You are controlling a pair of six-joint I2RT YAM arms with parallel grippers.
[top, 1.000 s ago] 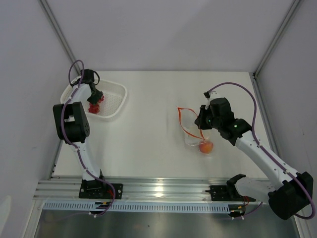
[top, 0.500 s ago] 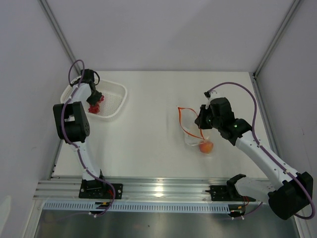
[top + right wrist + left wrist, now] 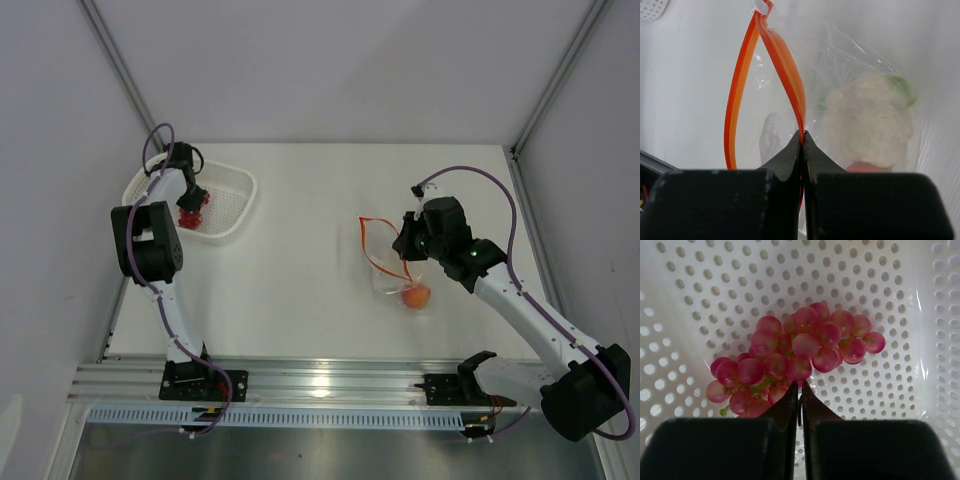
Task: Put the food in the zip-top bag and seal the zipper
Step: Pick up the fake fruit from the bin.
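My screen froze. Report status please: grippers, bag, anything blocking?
Left gripper shut empty at grape bunch in basket. Right gripper shut on zipper, zip-top bag mouth open. White vegetable and round fruit inside. Nothing blocking.

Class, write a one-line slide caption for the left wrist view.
Left gripper closed empty at the near edge of a red grape bunch inside the white perforated basket.
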